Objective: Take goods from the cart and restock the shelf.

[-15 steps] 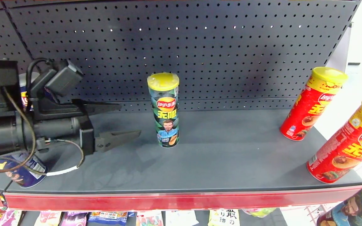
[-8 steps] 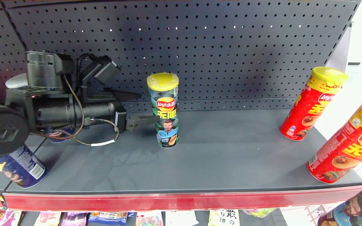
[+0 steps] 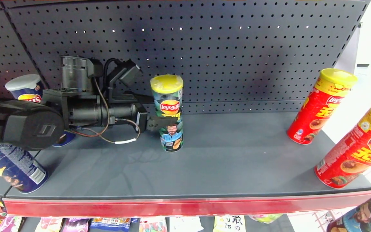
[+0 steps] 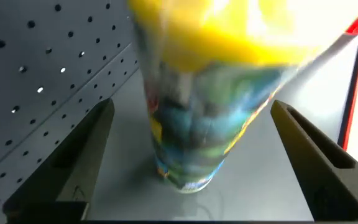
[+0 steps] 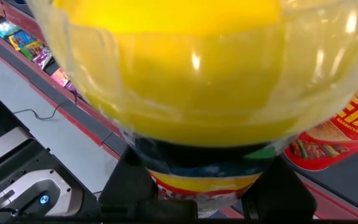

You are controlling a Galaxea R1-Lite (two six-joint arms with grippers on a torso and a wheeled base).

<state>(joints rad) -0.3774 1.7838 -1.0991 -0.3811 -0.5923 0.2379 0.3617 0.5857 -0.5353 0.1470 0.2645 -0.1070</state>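
Observation:
A green chip can with a yellow lid stands upright mid-shelf, close to the pegboard. My left gripper comes in from the left at mid-height and is open, one finger on each side of the can. In the left wrist view the can sits between the two fingers with a gap on both sides. A second green can with a yellow lid is close up in the right wrist view, with my right gripper shut on it. That can shows low at the right, below the shelf edge.
Two red chip cans stand at the shelf's right end. Blue cans stand at the left behind my arm. The red shelf lip runs along the front, with snack packs on the shelf below. Bare shelf lies between the green can and the red ones.
My left arm has moved right along the shelf, and its open fingers now straddle the green can. The can has stayed in place.

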